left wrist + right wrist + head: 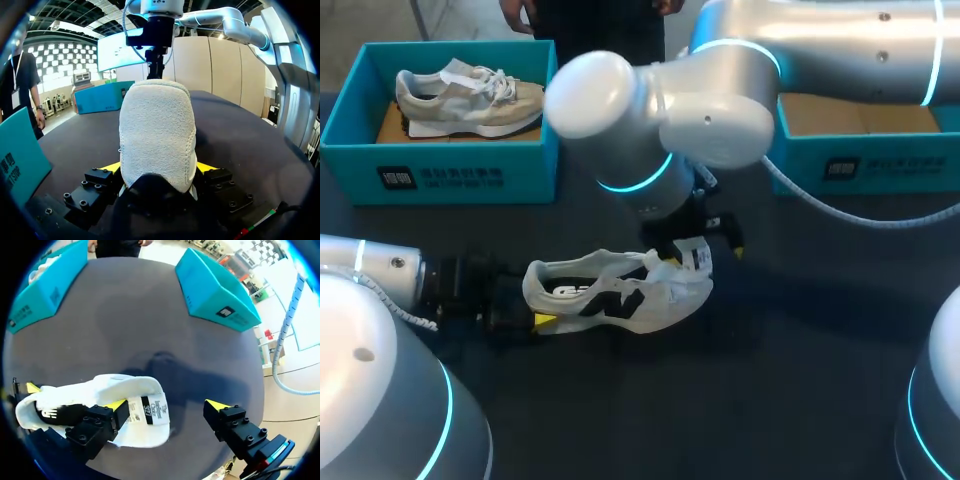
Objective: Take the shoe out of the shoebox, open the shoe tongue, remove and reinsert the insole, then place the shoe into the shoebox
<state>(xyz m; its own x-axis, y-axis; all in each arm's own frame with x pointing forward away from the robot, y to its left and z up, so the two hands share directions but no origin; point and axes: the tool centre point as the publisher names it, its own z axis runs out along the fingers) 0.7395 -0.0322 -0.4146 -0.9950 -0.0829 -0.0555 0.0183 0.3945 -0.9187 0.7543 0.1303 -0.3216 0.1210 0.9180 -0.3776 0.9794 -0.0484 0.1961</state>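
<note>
Shoe [620, 295] stands on its sole on the table [770, 400], outside the box [880, 165]. Left gripper [535, 321] clamps the heel, evidently to anchor the shoe while the tongue [692, 258] is worked. Right gripper [708, 248] hangs over the tongue.

Left wrist view: both yellow tips press the heel from two sides. The heel is pale, fuzzy fabric, upright.

Right wrist view: fingers are spread wide. One tip sits against the raised tongue, whose label is exposed; whether it hooks behind the tongue is unclear. The other tip is well apart from the shoe. The upper is white with black markings.
</note>
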